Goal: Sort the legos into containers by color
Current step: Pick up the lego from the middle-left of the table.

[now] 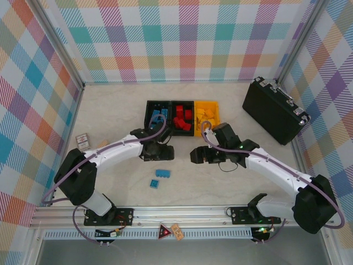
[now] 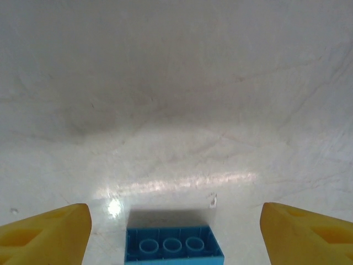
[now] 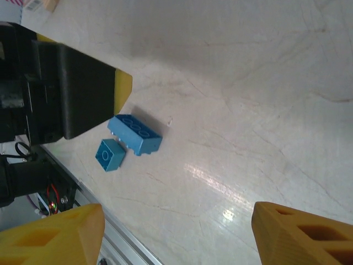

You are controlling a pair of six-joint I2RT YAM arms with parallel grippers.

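Left wrist view: the long blue lego [image 2: 174, 248] lies on the surface [image 2: 176, 110] between the left claw's [image 2: 175, 226] spread fingers, unpinched. The small blue lego [image 3: 110, 155] sits just beside it, behind and left of the right claw [image 3: 176, 234], likewise spread and empty. Beyond both claws the containers [image 1: 171, 105] hold blue, red and yellow batches, seemingly sorted; I judge only these two remain.

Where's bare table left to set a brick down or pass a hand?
Bare: the strip between the containers and the back wall; the gap between them and the black case; the front patch right of the two blue legos. Crowded: just before the containers, where left gripper and right gripper hover.
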